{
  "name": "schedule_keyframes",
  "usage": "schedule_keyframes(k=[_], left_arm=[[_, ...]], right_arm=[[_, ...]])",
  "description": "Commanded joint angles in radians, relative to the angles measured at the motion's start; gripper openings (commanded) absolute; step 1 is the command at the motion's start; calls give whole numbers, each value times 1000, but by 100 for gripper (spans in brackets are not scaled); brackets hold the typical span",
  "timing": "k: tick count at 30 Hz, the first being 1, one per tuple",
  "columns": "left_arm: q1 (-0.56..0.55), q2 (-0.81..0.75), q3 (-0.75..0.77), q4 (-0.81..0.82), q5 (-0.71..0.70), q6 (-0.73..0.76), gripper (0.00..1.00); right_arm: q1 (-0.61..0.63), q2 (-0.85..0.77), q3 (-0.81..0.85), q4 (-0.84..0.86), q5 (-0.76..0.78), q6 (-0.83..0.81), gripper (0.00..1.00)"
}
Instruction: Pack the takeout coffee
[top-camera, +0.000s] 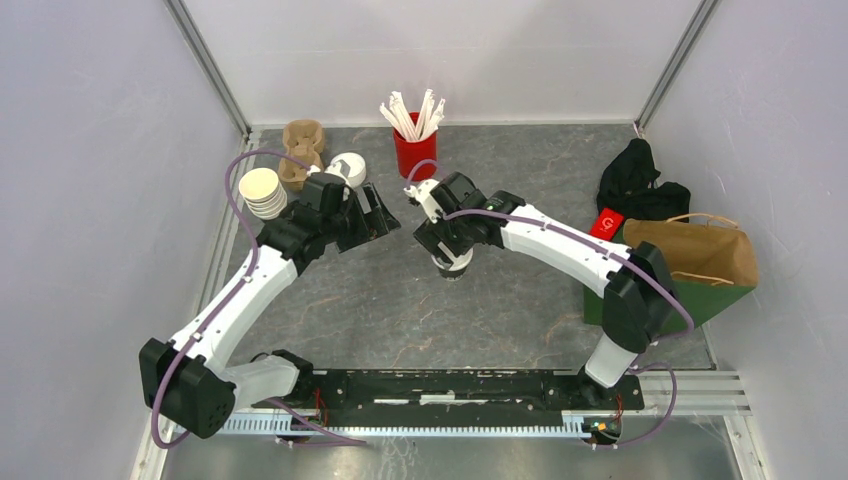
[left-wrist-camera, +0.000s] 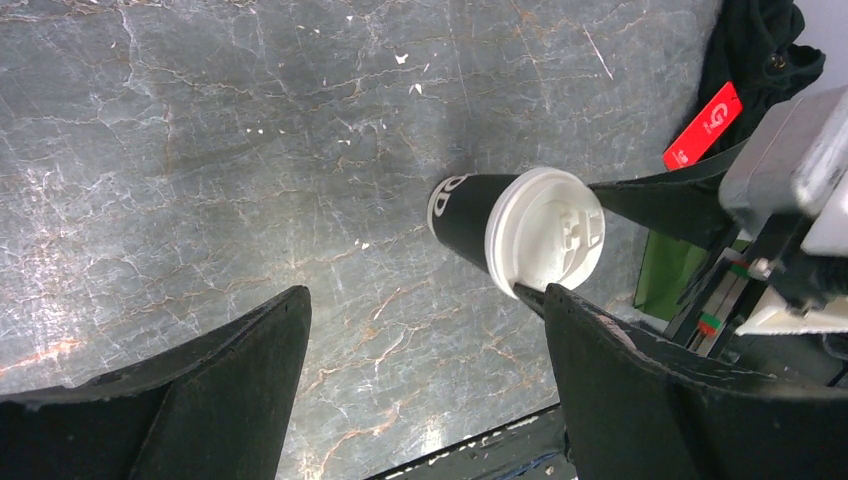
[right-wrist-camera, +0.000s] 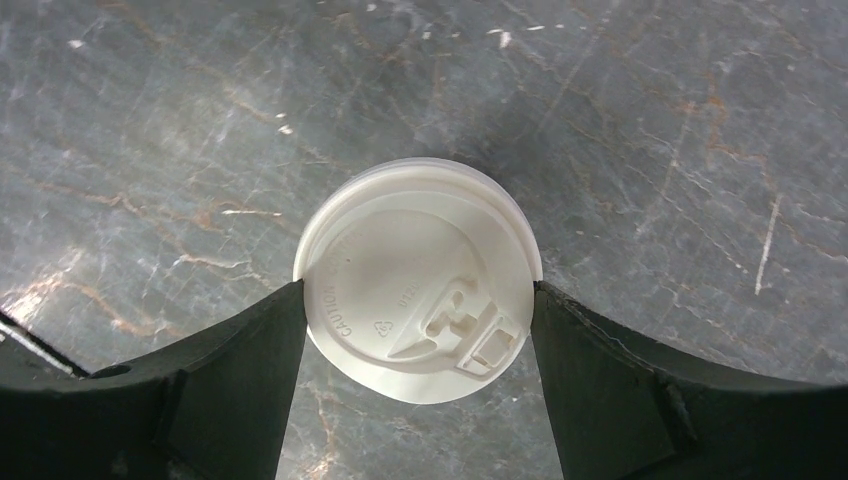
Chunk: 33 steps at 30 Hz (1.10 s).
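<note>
Gently: my right fingers (right-wrist-camera: 230, 370) flank the round white plastic lid (right-wrist-camera: 415, 280) on the black paper cup (left-wrist-camera: 462, 212), grip unclear; squeezing may pop it. Left fingers (left-wrist-camera: 230, 390) spread, empty.

Bright, even overhead light; soft, faint shadows on the tabletop (top-camera: 380, 310); mild sheen there in wrist views; focus mostly sharp.

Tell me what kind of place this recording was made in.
Probably a lab test cell staged as a coffee takeout counter: plain white walls box in a grey stone-look table, and on it are a stack of white lids, a pulp cup carrier and a green paper bag.
</note>
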<state>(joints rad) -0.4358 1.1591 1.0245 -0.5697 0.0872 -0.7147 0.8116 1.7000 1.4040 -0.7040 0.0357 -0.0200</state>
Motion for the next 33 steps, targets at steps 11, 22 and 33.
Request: schedule_keyframes(k=[11, 22, 33], left_arm=[[6, 24, 48, 22, 57, 21, 92], [7, 50, 64, 24, 81, 21, 92], [9, 82, 85, 34, 106, 27, 92]], right_arm=[[-440, -13, -182, 122, 148, 97, 86], [-590, 64, 5, 57, 85, 107, 93], [-592, 38, 109, -1, 64, 121, 98]])
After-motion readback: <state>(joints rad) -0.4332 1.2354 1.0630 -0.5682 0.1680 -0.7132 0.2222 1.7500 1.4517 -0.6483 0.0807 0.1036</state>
